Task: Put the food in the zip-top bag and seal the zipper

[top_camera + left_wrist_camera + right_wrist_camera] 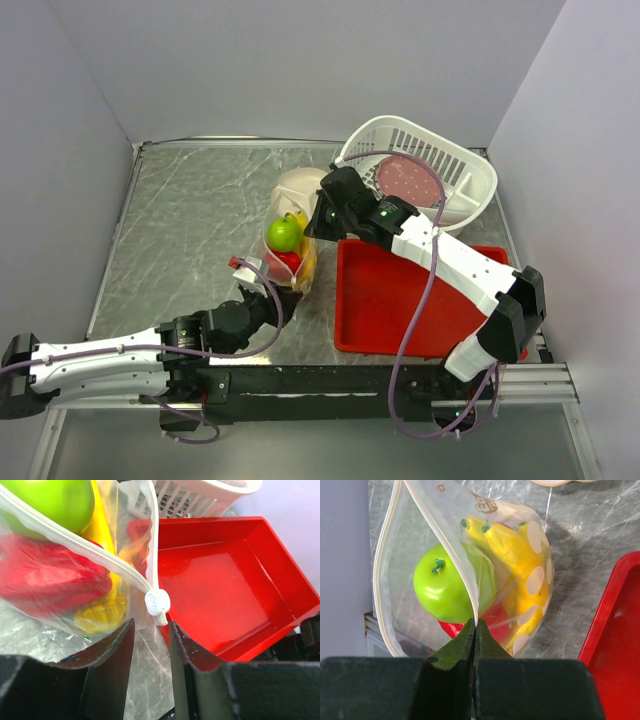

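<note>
The clear dotted zip-top bag (292, 268) stands on the table with the green apple (283, 234), yellow banana (515, 560) and red bell pepper (45, 580) inside. Its mouth is open at the top. My right gripper (475, 624) is shut on the zipper strip (454, 555) at the bag's right side, next to the apple (445, 587). My left gripper (151, 630) is open at the near end. The white zipper slider (157, 603) sits just beyond its fingertips, not between them. In the top view the left gripper (262, 292) is at the bag's near corner.
A red tray (390, 300) (225, 590) lies right of the bag, close to the left gripper. A white slotted basket (470, 165) at the back right holds a reddish speckled disc (408, 178). A cream round object (300, 185) sits behind the bag.
</note>
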Robot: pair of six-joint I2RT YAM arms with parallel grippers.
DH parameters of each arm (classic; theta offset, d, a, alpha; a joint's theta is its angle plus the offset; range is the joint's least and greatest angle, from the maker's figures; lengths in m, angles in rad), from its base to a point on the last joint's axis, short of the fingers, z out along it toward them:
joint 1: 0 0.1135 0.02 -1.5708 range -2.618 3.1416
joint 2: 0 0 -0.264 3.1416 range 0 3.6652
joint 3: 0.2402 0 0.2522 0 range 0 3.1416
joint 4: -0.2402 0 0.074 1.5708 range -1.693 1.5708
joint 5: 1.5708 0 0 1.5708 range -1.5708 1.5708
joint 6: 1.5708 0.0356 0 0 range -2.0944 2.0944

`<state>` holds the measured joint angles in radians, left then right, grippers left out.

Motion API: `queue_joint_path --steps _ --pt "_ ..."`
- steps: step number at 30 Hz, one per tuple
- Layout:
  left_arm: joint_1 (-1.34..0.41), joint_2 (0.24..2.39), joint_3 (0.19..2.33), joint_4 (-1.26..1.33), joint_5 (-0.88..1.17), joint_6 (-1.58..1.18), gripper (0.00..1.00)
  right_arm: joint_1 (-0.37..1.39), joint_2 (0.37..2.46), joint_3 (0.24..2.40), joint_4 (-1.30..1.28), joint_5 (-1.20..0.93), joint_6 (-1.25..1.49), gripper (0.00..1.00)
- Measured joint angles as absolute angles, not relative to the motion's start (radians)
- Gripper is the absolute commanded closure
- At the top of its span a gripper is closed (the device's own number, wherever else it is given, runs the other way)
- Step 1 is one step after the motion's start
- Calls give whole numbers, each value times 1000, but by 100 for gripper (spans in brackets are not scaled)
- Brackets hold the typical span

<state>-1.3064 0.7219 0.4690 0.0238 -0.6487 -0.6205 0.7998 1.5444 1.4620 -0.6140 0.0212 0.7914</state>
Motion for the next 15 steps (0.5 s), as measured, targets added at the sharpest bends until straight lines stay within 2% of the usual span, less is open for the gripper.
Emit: queue_joint_path --steps 5,11,15 --pt "-1311 735 469 41 -693 -607 61 800 1544 1463 -614 15 796 100" --pt "-1311 765 471 86 -731 -584 67 800 1544 1463 -614 14 799 100" --pt "-1311 795 471 116 -740 -570 81 800 1544 1463 -614 15 800 100"
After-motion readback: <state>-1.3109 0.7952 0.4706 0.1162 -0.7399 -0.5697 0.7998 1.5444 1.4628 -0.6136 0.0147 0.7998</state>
